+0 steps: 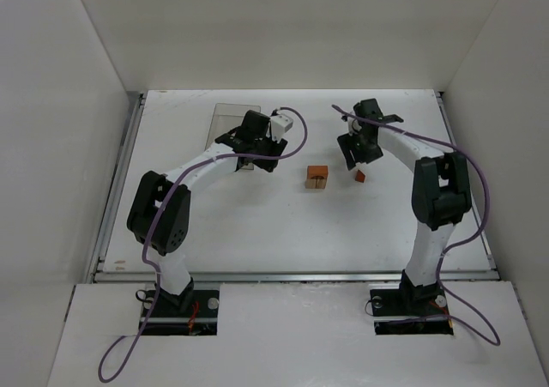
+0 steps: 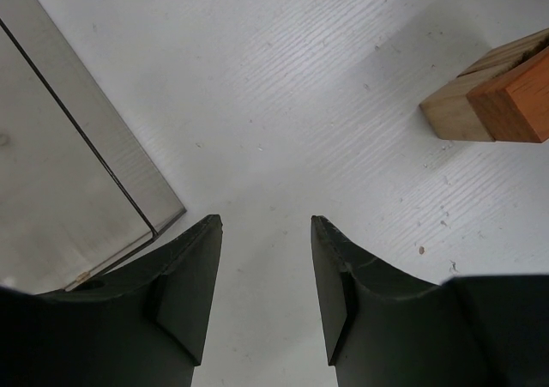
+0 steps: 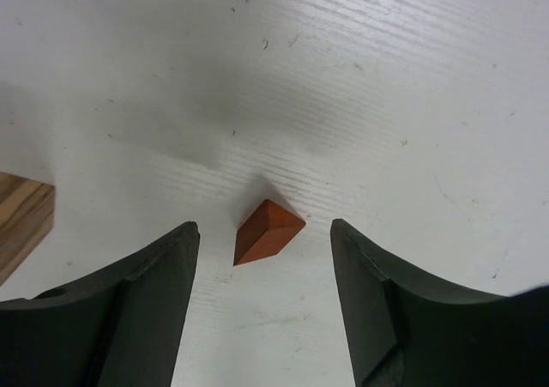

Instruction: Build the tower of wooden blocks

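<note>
Looking down from the top camera, I see the wood block tower (image 1: 317, 177) near the middle of the counter (image 1: 257, 241), a shade toward its right edge. It is tan pieces with a reddish-orange block on them; exactly how they are stacked I cannot tell. A small red wedge (image 1: 359, 176) lies loose on the counter just to the tower's right, apart from it. My right gripper (image 1: 350, 160) hangs over that wedge. On its wrist camera the fingers (image 3: 154, 301) stand apart, with the wedge lying between them and touching neither. My left gripper (image 1: 262, 160) sits left of the tower, beside the clear plastic box (image 1: 225, 121) that lies toward the far edge. Its fingers are spread over bare counter and hold nothing, with the box's corner at their left.
</note>
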Robot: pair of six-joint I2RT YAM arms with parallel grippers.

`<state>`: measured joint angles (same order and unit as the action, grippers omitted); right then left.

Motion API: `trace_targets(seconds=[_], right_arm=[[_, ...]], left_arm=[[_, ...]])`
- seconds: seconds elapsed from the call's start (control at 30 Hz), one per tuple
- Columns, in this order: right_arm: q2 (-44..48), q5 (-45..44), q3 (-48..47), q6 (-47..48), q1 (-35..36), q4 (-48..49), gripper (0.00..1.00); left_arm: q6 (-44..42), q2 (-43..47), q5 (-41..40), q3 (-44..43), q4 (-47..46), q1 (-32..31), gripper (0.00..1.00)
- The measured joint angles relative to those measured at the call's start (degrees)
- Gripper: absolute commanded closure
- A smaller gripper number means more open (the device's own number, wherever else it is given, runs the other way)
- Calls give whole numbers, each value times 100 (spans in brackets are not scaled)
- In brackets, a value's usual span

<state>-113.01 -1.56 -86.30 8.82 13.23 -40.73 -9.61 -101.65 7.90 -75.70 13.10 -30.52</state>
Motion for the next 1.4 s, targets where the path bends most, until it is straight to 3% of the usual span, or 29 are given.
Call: trace_targets(seconds=[0.07,0.13,0.17,0.2,0.43,0.7,1.0,1.4], right_arm=[[153,17,-9,-70,-26,9,31],[256,26,-13,-293,-74,66,25],[313,24,4,-492,-129,127,4],[382,31,74,-734,-205,251,0],[1694,168,1864,-2865,-1029,1248,0],[1917,-107,2229,-4179,-629,1578,0],[1523,-518,1961,-4500,-413,1512,53],[979,-907,1484,-4422,-94,1222,53]], left_arm=[[0,0,0,4,-2,0,57],[0,0,-2,4,-2,0,57],[0,0,-7,7,-4,0,57],[0,0,-28,7,-7,0,57],[0,0,-258,11,-13,0,57],[2,0,-643,31,-48,0,57],[2,37,-763,118,-111,2,57],[2,219,-798,210,-179,2,57]])
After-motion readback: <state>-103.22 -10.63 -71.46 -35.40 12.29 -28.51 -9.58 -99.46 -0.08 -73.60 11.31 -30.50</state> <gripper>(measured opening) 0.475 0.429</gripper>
